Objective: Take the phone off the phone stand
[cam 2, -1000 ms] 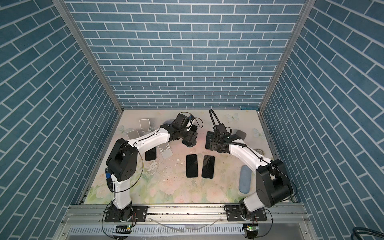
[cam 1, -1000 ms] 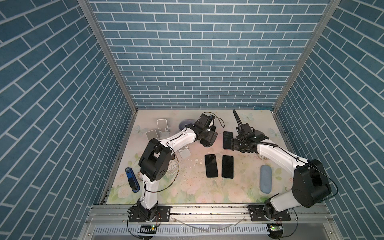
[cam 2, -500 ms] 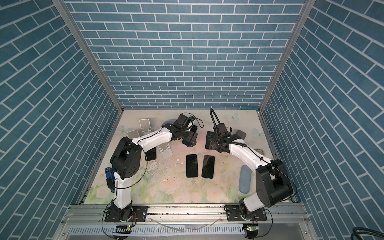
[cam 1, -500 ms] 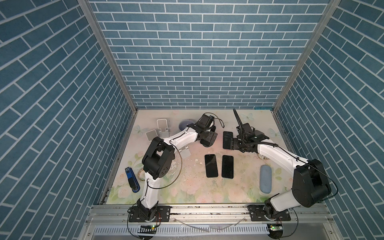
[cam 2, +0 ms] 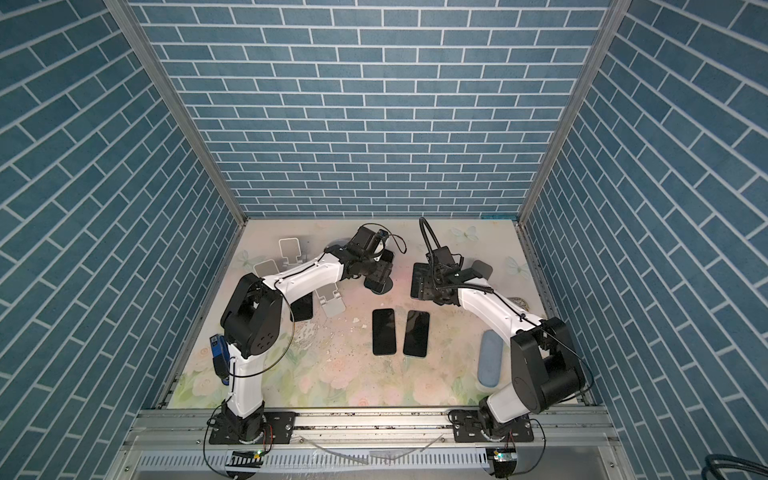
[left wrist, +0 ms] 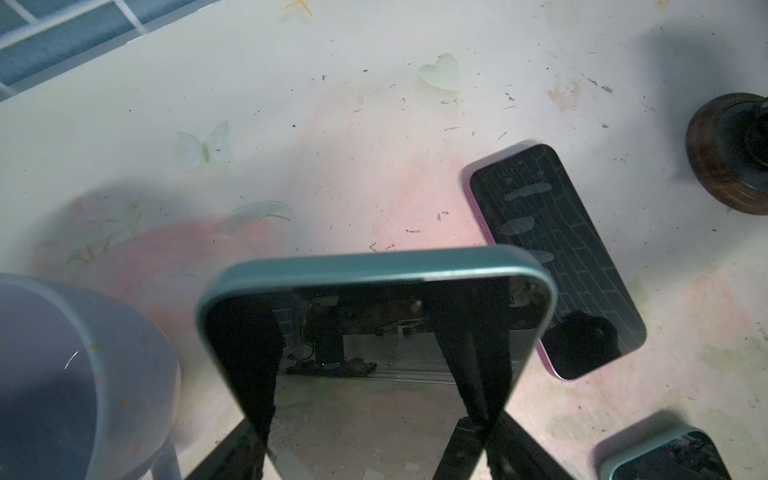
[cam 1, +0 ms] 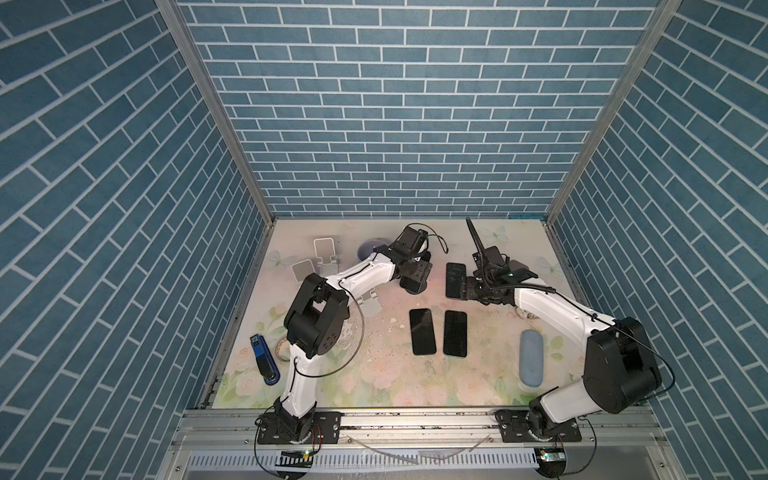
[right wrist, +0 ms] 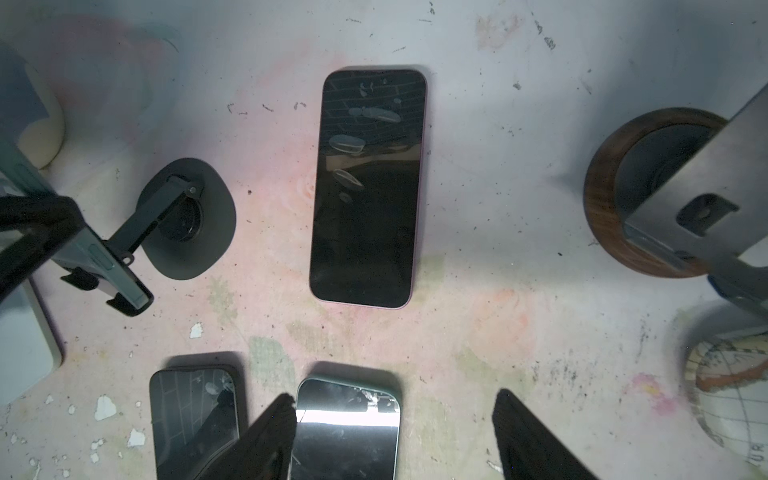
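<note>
Just below the centre of a top view, my left claw (cam 1: pixel 415 276) was closing on the teal phone's long edges. The phone sat tilted on its black stand (right wrist: pixel 187 220). My right claw (right wrist: pixel 395 399) hung part-open nearby, gripping nothing.

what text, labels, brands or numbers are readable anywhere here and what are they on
"UR" - seemingly part of a word on the globe-printed ball, cut off at the picture's edge.
Blue stapler: small label, too small to read.
Teal-edged phone, pink-edged phone, two phones side by side: dark screens, no text.
</note>
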You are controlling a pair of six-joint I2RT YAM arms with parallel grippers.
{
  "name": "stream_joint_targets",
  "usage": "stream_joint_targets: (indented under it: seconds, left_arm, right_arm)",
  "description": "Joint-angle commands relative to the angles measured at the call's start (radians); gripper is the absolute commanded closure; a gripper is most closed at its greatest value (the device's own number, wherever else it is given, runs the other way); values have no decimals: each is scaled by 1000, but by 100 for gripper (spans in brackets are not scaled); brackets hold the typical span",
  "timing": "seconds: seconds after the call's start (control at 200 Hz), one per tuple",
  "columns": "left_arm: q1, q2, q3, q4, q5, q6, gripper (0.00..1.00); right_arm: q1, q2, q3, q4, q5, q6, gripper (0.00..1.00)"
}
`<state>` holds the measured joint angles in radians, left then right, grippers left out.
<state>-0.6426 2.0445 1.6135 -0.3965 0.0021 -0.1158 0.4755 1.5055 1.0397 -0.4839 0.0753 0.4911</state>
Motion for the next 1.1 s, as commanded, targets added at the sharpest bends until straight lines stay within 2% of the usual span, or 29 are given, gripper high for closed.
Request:
stream_joint_targets:
  seconds: [0.0,0.21,0.35,0.785,1.095]
  left_arm:
    - [5,31,22,-24,-2,-1,23]
    - [6,21,25,-29,-1,-14,34]
    - [5,-21,17,-25,-8,-21,37]
    - [2,-169,10,-76,-22,-59,38]
    - [-46,-251,-55,-178,-91,-211,38]
  right_arm:
    - [-5,1,-6,6,-5,-22,24]
    - [-5,-7,-15,7,-5,-17,24]
    - [-5,-17,-21,7,-1,-16,24]
    - [-5,-7,-12,20,-22,-6,24]
    - [-5,-7,-12,20,-16,0,24]
